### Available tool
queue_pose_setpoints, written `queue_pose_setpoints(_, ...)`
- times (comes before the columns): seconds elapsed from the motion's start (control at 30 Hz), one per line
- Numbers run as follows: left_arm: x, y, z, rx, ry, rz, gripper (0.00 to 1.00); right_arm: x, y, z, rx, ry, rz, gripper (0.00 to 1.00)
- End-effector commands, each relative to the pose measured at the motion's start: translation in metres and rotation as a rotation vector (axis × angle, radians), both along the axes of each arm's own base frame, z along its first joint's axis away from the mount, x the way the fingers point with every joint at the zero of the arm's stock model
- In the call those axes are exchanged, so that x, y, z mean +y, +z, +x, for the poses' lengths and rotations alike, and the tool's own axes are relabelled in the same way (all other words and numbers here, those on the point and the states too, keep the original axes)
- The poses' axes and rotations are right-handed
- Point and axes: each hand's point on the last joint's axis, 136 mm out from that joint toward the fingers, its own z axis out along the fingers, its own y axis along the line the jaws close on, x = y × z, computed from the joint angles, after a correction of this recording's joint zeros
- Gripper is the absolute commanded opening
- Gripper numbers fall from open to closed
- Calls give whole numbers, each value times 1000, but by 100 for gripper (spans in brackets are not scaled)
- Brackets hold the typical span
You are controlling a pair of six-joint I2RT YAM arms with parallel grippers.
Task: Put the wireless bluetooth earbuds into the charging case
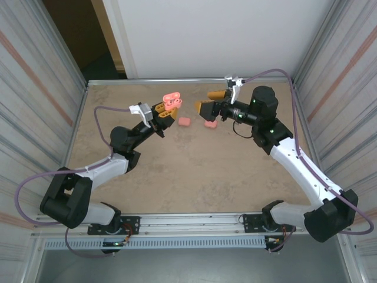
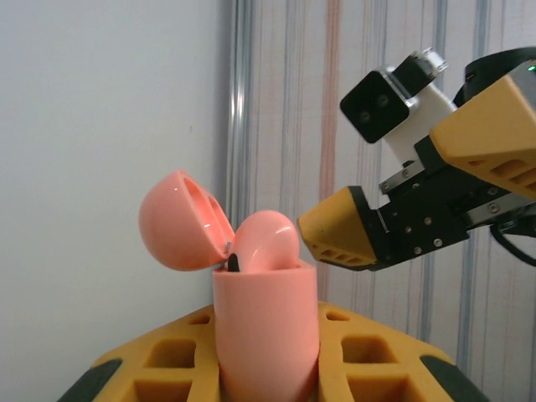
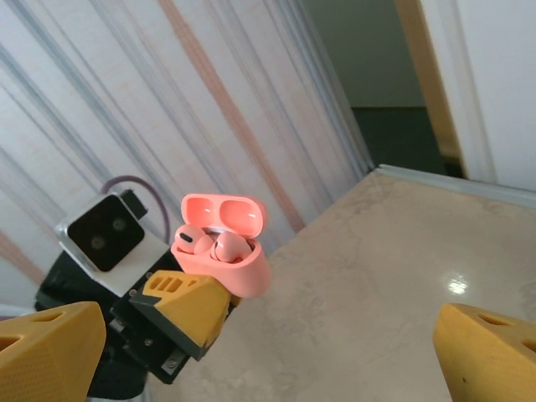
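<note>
Yellow fingers [image 2: 368, 356] of the left tool [image 2: 266, 368] sit right up front in its wrist view. They're pinched tight on the bottom half of the pink charging case [image 2: 266, 322]. It stands upright with its lid [image 2: 180, 219] flipped back to the left. One of the earbuds [image 2: 270, 237] pokes up out of the mouth, rounded end on top. From the right wrist view you can see two buds sitting side by side in the case.

Meanwhile the right tool [image 1: 211, 101] is spread wide with nothing in it, hovering just to the right of the case. Its nearer fingertip [image 2: 339, 239] is close beside the bud, but there's a gap.

All of this is up off the bench [image 1: 194, 171], toward the far side. Two more little pink pieces [image 1: 184, 121] lie on the bench between the tools.
</note>
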Motion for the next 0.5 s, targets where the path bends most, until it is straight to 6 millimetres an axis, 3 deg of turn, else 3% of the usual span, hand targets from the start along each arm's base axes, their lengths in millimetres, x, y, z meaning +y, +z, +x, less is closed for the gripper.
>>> queue_pose_setpoints(0.0, -5, 27, -20, -93, -90, -28, 0, 3, 25, -27, -46, 137, 76, 99)
queue_pose_setpoints(0.47, -21, 40, -41, -149, -199, -5, 0, 30, 40, -36, -77, 280, 86, 99)
